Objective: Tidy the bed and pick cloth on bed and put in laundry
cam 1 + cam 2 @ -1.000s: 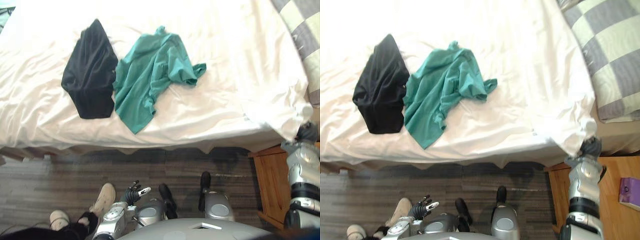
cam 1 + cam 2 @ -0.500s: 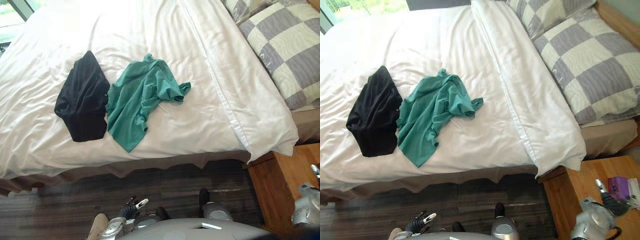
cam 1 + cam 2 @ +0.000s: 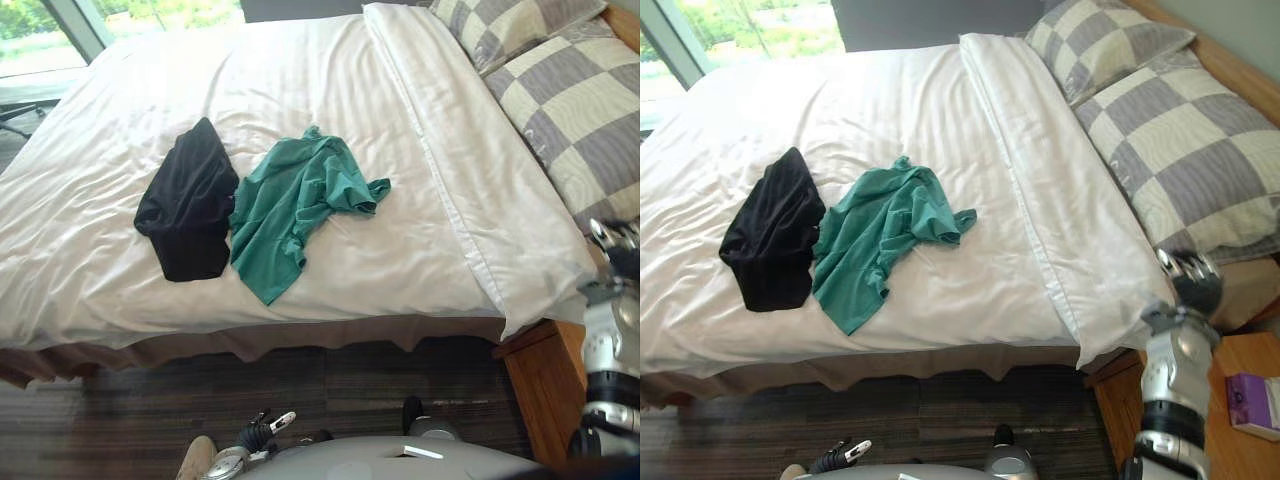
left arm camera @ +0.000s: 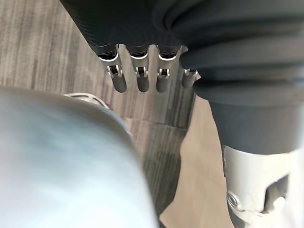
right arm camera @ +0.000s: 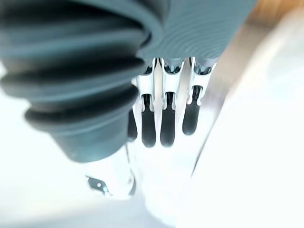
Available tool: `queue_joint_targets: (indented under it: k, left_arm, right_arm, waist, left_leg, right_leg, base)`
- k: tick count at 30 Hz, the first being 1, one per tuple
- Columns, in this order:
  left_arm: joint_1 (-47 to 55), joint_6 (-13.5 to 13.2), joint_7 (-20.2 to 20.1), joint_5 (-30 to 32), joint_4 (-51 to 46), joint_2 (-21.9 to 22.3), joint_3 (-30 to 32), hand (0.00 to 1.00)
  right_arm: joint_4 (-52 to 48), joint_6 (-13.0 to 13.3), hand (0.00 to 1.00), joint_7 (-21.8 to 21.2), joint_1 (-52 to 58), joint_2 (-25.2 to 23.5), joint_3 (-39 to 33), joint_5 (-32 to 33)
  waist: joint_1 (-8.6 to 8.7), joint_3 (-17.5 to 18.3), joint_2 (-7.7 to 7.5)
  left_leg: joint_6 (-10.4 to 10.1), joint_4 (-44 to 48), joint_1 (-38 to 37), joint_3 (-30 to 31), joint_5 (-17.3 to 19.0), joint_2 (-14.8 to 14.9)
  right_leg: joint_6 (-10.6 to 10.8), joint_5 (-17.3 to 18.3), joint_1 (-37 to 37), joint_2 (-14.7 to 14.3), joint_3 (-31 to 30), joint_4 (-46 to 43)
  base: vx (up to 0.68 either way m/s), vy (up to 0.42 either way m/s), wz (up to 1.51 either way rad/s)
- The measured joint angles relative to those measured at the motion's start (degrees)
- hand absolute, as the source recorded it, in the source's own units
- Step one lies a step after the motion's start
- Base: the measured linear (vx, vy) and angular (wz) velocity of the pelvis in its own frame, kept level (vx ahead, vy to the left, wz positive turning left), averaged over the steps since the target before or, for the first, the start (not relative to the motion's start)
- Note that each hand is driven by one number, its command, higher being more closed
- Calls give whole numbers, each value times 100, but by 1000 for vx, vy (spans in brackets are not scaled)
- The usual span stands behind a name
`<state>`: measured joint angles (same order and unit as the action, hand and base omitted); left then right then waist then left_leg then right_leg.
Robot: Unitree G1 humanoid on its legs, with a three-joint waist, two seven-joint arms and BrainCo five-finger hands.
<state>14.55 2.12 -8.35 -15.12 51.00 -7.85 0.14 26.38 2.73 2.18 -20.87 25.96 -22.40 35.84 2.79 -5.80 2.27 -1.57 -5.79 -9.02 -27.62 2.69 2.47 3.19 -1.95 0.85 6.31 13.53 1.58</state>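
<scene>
White bed (image 3: 902,105) (wood floor (image 3: 940,412) below)

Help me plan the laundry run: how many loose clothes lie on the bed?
2: a black garment on the duvet, a teal shirt touching its right side; more could hide underneath.
</scene>
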Motion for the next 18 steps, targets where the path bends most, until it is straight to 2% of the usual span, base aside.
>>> queue_joint_targets:
  k: [1,5,7,8,10,11,13,15,18]
  left_arm:
    - [1,10,-3,-2,1,-14,-2,0]
    - [-32,109,-21,-44,-14,-30,-22,0]
    - [-111,109,-54,-386,-20,-34,-44,0]
    - [-143,105,-54,-457,-26,-39,-58,0]
    - [-351,97,-59,-760,-122,-76,-207,0]
    - [-386,97,-62,-848,-167,-82,-238,0]
    - [-653,85,-132,-1234,-617,-125,-425,0]
    - [-732,102,-132,-1465,-980,-178,-723,0]
    - [-767,161,-11,-1807,-1327,-174,-1131,0]
  right_arm:
    - [14,-9,100,-164,-347,6,143,367]
    - [-100,-51,100,-442,-1151,1,364,1130]
    - [-452,-44,100,-449,-1575,7,362,1493]
    - [-549,-40,100,-452,-1662,14,361,1548]
    - [-957,42,100,-546,-1977,166,369,1696]
    - [-1039,75,100,-557,-2020,213,379,1696]
    - [-1591,312,100,-567,-2367,576,429,1696]
    - [-1856,488,100,-498,-2441,807,461,1696]
    - [-1932,603,100,-222,-2438,931,489,1706]
  waist:
    - [-75,4,15]
    - [-203,-150,84]
    - [-209,-412,194]
    - [-212,-498,231]
    - [-214,-956,380]
    - [-213,-1023,409]
    - [-202,-1667,646]
    - [-201,-1958,781]
    - [-245,-2095,896]
  left_leg:
    - [-2,7,9,2,-8,4]
    - [24,20,54,14,-39,-9]
    - [84,22,238,40,-89,-58]
    - [101,25,296,40,-107,-69]
    - [140,241,646,50,-97,-92]
    - [150,303,741,56,-90,-92]
    - [237,717,1309,96,-30,-93]
    - [268,954,1681,111,-5,-125]
    - [313,1471,2310,9,164,-172]
  right_leg:
    - [-11,-7,-1,-8,2,17]
    - [-15,-55,-19,8,2,49]
    - [-17,-134,-190,53,0,60]
    - [-22,-159,-247,65,-1,58]
    - [-22,-182,-571,162,-23,-111]
    - [-27,-176,-663,182,-27,-175]
    - [-41,-30,-1319,342,-92,-767]
    - [-43,190,-1860,489,-172,-1337]
    - [-78,609,-2811,754,-395,-2384]
  base:
    - [-13,-4,9]
    - [-26,7,2]
    - [-65,29,6]
    - [-81,35,6]
    - [-113,45,8]
    - [-116,38,12]
    - [-113,23,12]
    - [-93,-6,17]
    - [-35,-36,10]
